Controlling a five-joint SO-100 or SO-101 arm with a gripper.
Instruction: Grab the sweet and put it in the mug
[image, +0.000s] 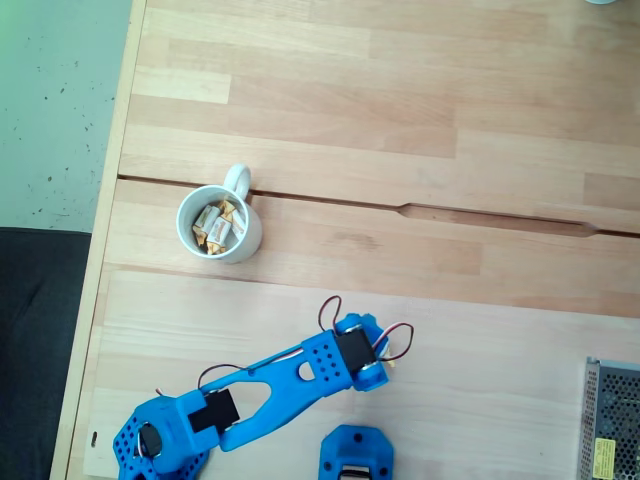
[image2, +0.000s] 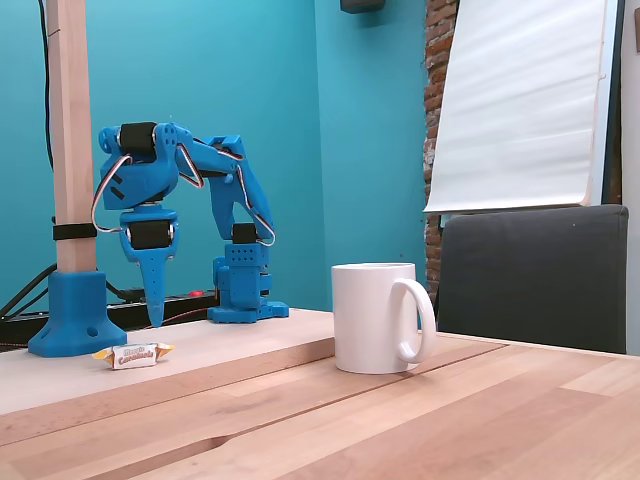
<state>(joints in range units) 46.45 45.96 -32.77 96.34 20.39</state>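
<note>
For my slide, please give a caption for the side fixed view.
Blue arm's jaws hang above a wrapped sweet on the table, left of the white mug.

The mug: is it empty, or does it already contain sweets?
Not empty. In the fixed view from above, the mug stands upright with several wrapped sweets inside.

From above, the blue arm's wrist hid the gripper's fingers and the small white, gold-ended wrapped sweet (image2: 133, 354) beneath it.
</note>
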